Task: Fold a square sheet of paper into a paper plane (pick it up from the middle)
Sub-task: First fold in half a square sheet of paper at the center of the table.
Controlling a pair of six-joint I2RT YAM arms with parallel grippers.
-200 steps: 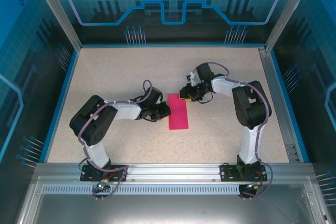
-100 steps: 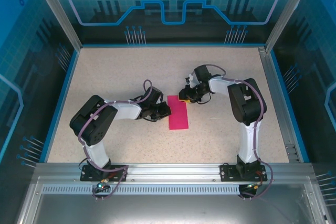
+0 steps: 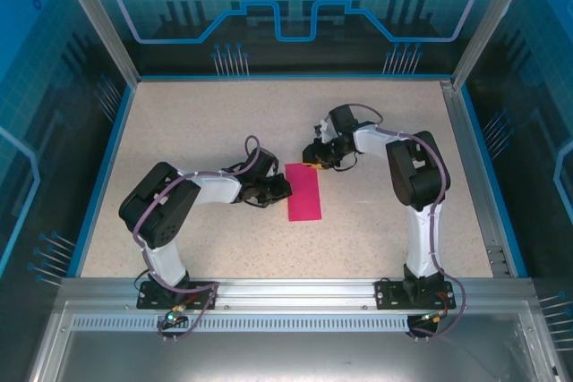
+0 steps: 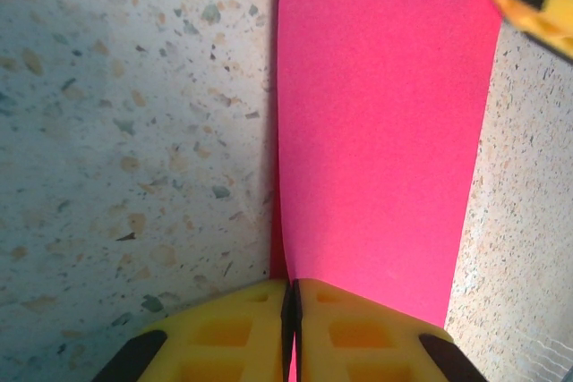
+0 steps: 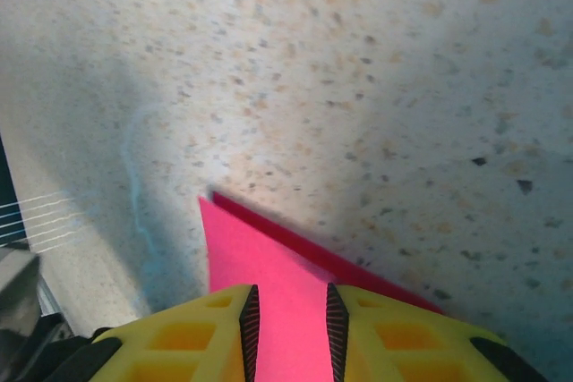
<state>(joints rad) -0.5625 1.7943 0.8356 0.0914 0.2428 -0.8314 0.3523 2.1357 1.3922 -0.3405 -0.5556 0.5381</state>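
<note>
While bare worktop [image 3: 224, 123] surrounds it all round, the paper plane [image 3: 303, 194] lies flat in the middle as a narrow strip, the left gripper [image 4: 292, 287] set with slightly open jaws at its left long edge. At its far right corner the right gripper [image 5: 288, 294] holds its jaws slightly apart over pink, clamping nothing; that arm has edged left since a second ago, the paper unmoved.

- The paper plane [image 3: 303, 193] is lying flat on the counter [image 3: 206, 123], between the two arms.
- The left end effector [image 3: 285, 187] is meeting its left edge.
- The right end effector [image 3: 311, 160] is sitting over its far right corner.
</note>
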